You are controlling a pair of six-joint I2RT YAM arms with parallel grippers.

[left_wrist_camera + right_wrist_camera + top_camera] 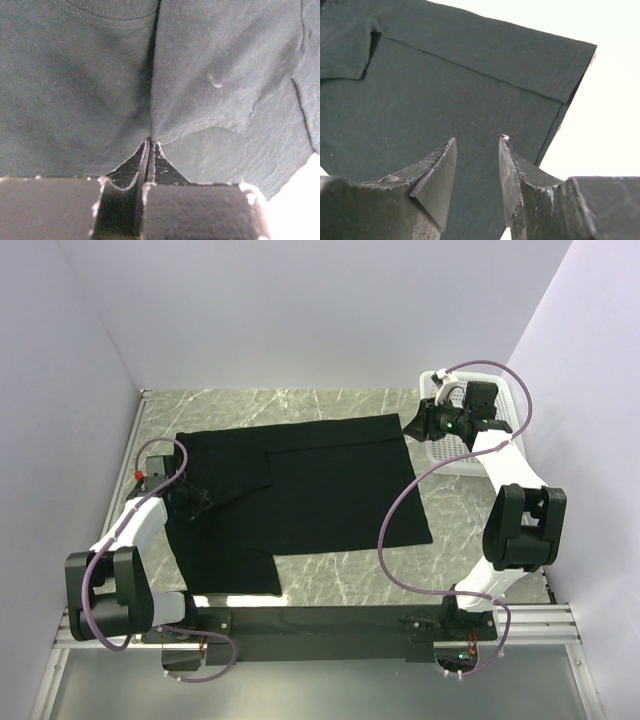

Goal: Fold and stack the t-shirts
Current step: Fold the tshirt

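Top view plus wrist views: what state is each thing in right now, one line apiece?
t-shirt: lying flat on the table, partly folded.
left claw: shut, pinching a crease of the t-shirt.
right claw: open, empty, above the t-shirt's corner.
basket: standing at the table's far right, contents not visible.
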